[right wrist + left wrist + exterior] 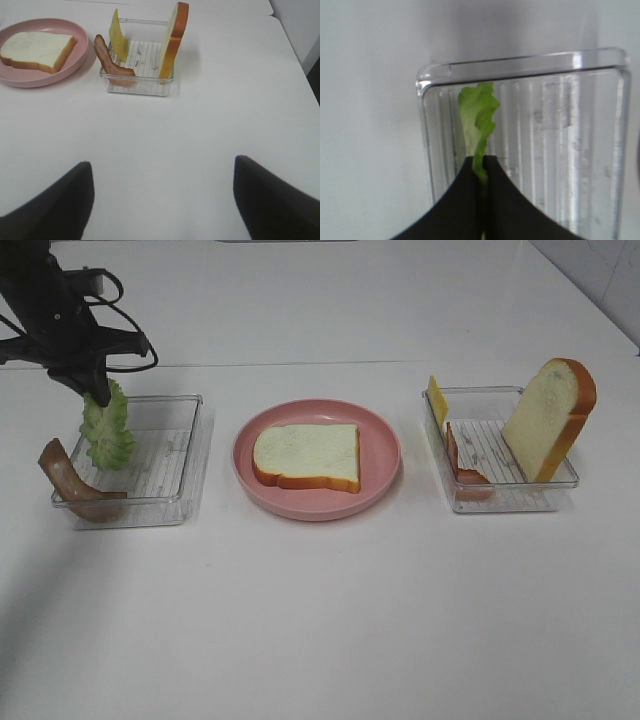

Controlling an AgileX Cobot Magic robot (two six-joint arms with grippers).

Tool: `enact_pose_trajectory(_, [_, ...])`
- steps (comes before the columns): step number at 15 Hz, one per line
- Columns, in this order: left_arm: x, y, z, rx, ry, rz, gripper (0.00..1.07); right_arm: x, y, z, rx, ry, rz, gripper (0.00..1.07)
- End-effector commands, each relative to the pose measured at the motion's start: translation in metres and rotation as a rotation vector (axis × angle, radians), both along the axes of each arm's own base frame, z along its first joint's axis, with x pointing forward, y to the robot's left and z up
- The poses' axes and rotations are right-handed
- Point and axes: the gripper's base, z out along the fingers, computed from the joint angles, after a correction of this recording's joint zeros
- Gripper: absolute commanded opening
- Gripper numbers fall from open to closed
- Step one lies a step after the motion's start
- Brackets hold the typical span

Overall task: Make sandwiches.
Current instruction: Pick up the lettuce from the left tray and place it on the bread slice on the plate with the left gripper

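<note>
One white bread slice (307,456) with an orange-brown crust lies flat on the round pink plate (380,477); it also shows in the right wrist view (36,49). My left gripper (97,397) is shut on a green lettuce leaf (108,429) and holds it hanging over the left clear tray (165,472); the left wrist view shows the leaf (479,120) pinched between the fingers (502,200). A brown strip (72,485) leans on that tray's corner. The right tray (512,490) holds a second bread slice (550,418) upright, yellow cheese (437,400) and a bacon strip (111,61). My right gripper (162,200) is open and empty over bare table.
The white table (320,620) stretches in front of the plate and trays. A pale wall stands at the far right corner (600,270). The left arm's cables (120,340) hang above the left tray.
</note>
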Motion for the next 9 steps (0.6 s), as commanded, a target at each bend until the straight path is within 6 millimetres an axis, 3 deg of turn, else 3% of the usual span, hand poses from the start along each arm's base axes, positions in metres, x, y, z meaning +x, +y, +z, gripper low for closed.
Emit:
enact_pose_trajectory(1, [0.0,-0.008,0.037,-0.101,-0.09,-0.012,0.0,-0.001,0.0,0.0,-0.002,-0.018,0.004,0.74])
enact_pose_trajectory(4, [-0.001,-0.026,0.065,-0.314,-0.166,-0.067,0.0,-0.001,0.0,0.0,-0.002,-0.018,0.004,0.74])
enact_pose_trajectory(5, [-0.001,-0.03,0.067,-0.365,-0.169,-0.072,0.0,-0.001,0.0,0.0,-0.002,-0.018,0.004,0.74])
enact_pose_trajectory(6, [-0.001,-0.046,0.072,-0.52,-0.184,-0.105,0.0,-0.001,0.0,0.0,-0.002,-0.018,0.004,0.74])
enact_pose_trajectory(9, [-0.004,-0.082,0.071,-0.68,-0.174,-0.169,0.0,-0.001,0.0,0.0,-0.002,-0.018,0.004,0.74])
